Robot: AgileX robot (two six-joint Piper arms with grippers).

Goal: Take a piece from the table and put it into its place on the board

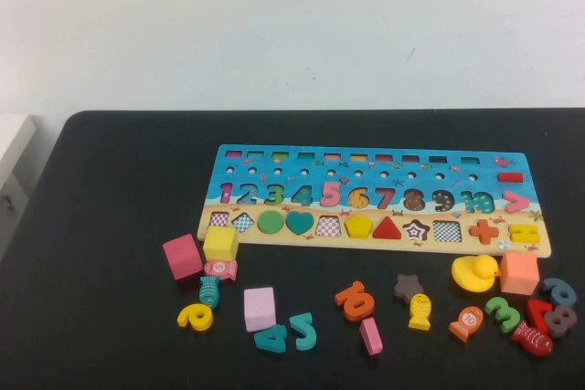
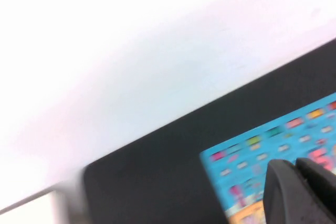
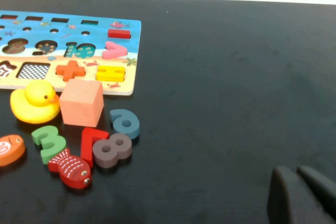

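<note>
The yellow pentagon piece (image 1: 358, 226) lies flat in its slot in the sandy strip of the board (image 1: 393, 175), between a checkered slot and the red triangle. The board lies across the middle of the black table (image 1: 110, 180). Neither arm shows in the high view. In the left wrist view my left gripper (image 2: 295, 165) is shut and empty, raised high in front of the board. In the right wrist view my right gripper (image 3: 294, 170) is shut and empty, over bare table (image 3: 236, 77) to the right of the board (image 3: 63, 30).
Loose pieces lie in front of the board: a pink cube (image 1: 182, 256), a yellow cube (image 1: 220, 243), a pale pink cube (image 1: 260, 308), a yellow duck (image 1: 474, 272), an orange cube (image 1: 518, 273), and several numbers and fish. A white wall stands behind the table.
</note>
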